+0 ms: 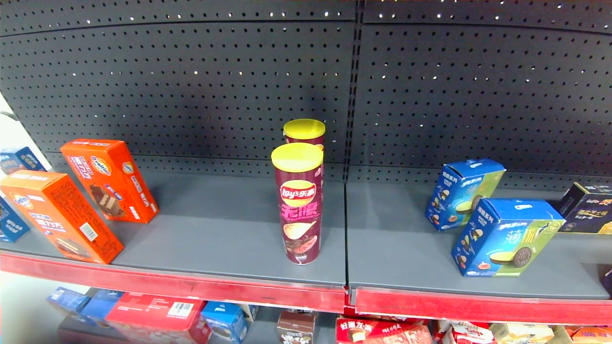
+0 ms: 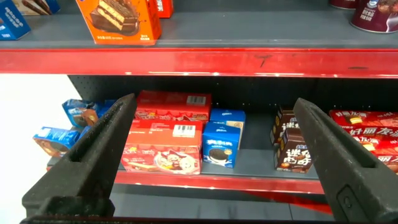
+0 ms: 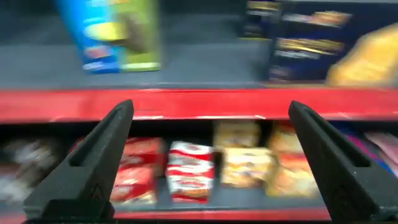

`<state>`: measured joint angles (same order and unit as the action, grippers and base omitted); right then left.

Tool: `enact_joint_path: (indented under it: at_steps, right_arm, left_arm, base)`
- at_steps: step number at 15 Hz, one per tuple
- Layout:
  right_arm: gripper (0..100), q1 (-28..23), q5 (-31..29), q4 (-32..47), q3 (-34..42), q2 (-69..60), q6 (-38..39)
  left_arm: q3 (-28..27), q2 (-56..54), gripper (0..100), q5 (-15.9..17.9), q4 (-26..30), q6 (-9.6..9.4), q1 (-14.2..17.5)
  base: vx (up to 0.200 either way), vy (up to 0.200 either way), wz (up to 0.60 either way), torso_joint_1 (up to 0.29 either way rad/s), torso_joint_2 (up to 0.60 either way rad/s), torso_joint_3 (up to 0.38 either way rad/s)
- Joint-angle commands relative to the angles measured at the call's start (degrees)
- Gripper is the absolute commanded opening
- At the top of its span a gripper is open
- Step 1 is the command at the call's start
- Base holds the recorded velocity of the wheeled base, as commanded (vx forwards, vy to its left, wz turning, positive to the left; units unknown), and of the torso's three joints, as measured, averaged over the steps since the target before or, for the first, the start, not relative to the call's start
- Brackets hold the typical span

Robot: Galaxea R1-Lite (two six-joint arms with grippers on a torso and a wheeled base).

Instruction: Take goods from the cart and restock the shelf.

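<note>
Two maroon chip cans with yellow lids stand upright mid-shelf, the front can (image 1: 298,203) ahead of the rear can (image 1: 305,132). Orange boxes (image 1: 111,179) stand on the grey shelf (image 1: 224,239) at the left, blue-green cookie boxes (image 1: 504,236) at the right. My left gripper (image 2: 214,162) hangs open and empty in front of the lower shelf, below the red shelf edge (image 2: 205,61). My right gripper (image 3: 211,165) is also open and empty, facing the red shelf edge (image 3: 205,102) beneath a blue-green cookie box (image 3: 115,31).
A dark pegboard back wall (image 1: 239,86) closes the shelf behind. Dark boxes (image 1: 585,208) sit at the far right. The lower shelf holds red boxes (image 2: 168,140), blue boxes (image 2: 221,140) and brown boxes (image 2: 292,146). Open shelf floor lies either side of the cans.
</note>
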<state>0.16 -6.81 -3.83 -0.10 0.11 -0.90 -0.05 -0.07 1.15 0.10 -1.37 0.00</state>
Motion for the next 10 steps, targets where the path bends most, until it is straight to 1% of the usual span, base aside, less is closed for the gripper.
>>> enact_joint_path:
  at_steps: [1, 2, 4, 6, 10]
  right_arm:
    - [100, 0.02, 6.29, 0.4, 0.1, -0.11, -1.03]
    - [100, 0.02, 10.07, 2.86, 0.1, -0.11, -2.09]
    - [100, 0.02, 10.07, 2.95, 0.1, -0.11, -2.0]
    - [100, 0.02, 8.75, 3.3, 0.1, -0.11, 0.99]
    - [100, 0.02, 7.25, 3.39, 0.1, -0.11, 0.99]
  left_arm:
    - [-0.04, 0.07, 100, 0.0, -0.01, 0.05, 0.0]
    - [-0.04, 0.07, 100, 0.0, -0.01, -0.04, 0.0]
    - [0.05, 0.07, 100, 0.0, -0.01, 0.05, 0.0]
    - [-0.04, 0.07, 100, 0.0, -0.01, 0.05, 0.0]
    - [-0.04, 0.07, 100, 0.0, -0.01, 0.05, 0.0]
  base:
    - [0.0, 0.0, 0.0, 0.0, 0.0, 0.0]
    - [0.0, 0.0, 0.0, 0.0, 0.0, 0.0]
    - [0.0, 0.0, 0.0, 0.0, 0.0, 0.0]
    - [0.0, 0.0, 0.0, 0.0, 0.0, 0.0]
    - [0.0, 0.0, 0.0, 0.0, 0.0, 0.0]
